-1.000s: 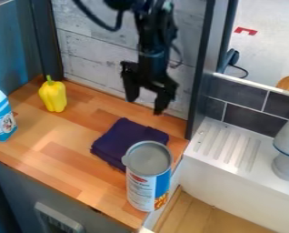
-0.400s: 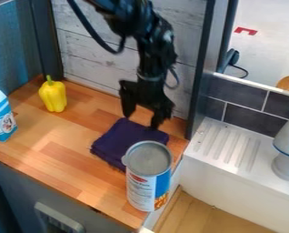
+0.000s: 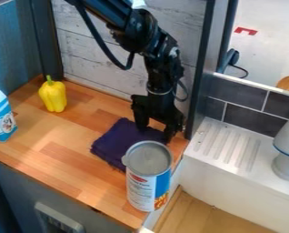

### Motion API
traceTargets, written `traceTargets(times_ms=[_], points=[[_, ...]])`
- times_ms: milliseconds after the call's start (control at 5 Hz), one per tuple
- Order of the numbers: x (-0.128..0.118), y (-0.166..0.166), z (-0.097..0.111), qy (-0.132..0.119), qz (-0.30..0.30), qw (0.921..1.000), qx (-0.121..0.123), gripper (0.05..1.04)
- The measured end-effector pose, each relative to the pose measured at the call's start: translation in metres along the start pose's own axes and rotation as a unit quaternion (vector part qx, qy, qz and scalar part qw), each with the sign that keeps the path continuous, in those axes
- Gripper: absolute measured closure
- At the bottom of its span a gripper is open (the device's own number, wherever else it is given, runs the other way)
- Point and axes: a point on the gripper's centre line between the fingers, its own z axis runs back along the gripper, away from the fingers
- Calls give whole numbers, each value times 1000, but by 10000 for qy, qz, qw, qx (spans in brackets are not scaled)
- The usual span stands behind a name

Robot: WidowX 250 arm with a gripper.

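The hand [image 3: 155, 134] is held wide open, with its fingers pointed down and parted over the far corner of a folded purple cloth [image 3: 119, 141]. Nothing is seen gripped; whether the cloth is touched by the fingertips cannot be told. By this spread, a bit of the cloth appears to be straddled, as suits something low and soft. The cloth is laid flat, folded into a compact pad, directly beneath and nearer the camera than the hand. Farther out that way, a large can [image 3: 148, 182] is stood upright on its base, presumably for steadiness; part of the cloth is hidden by it. Well to the left of the hand, as viewed, a yellow pepper [image 3: 53, 95] and a blue-and-white carton [image 3: 0, 118] are placed upright on the wooden surface [image 3: 62, 159].
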Motion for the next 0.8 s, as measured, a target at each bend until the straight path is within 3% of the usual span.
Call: traceTargets(times_ms=[800], points=[[-5,19,-19,152,355,9989,-280,85]])
